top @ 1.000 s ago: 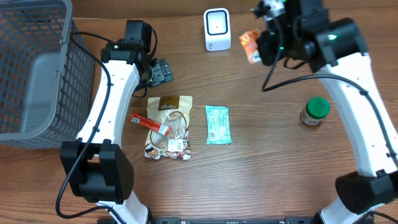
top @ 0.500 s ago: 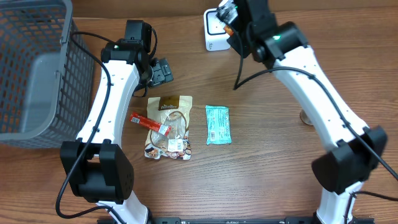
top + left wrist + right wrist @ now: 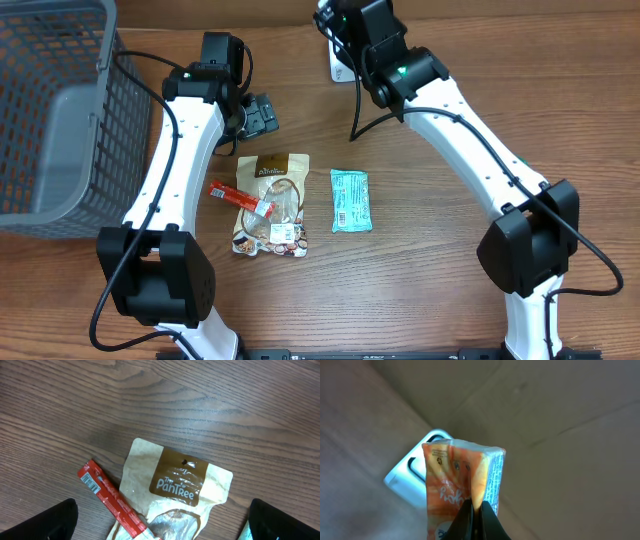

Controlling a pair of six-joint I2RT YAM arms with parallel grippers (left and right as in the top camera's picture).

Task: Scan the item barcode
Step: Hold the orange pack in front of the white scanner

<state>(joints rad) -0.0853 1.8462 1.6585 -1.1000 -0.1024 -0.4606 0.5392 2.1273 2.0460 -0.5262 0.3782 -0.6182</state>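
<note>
In the right wrist view my right gripper (image 3: 477,510) is shut on the lower edge of an orange snack packet (image 3: 452,480), pinching a fold of it. The white scanner (image 3: 410,475) shows just behind and to the left of the packet. From overhead the right gripper (image 3: 338,22) is at the table's far edge above the scanner (image 3: 338,72), which the arm mostly hides, and the packet cannot be made out. My left gripper (image 3: 258,115) hangs open above a brown-and-cream pouch (image 3: 180,480), holding nothing.
A red stick packet (image 3: 240,198) lies across the pouch (image 3: 272,205). A teal packet (image 3: 351,200) lies to its right. A grey wire basket (image 3: 50,110) fills the far left. The right arm stretches diagonally across the right half of the table.
The right arm has swung left with the orange packet, from right of the scanner to over it. The left arm has not moved.
</note>
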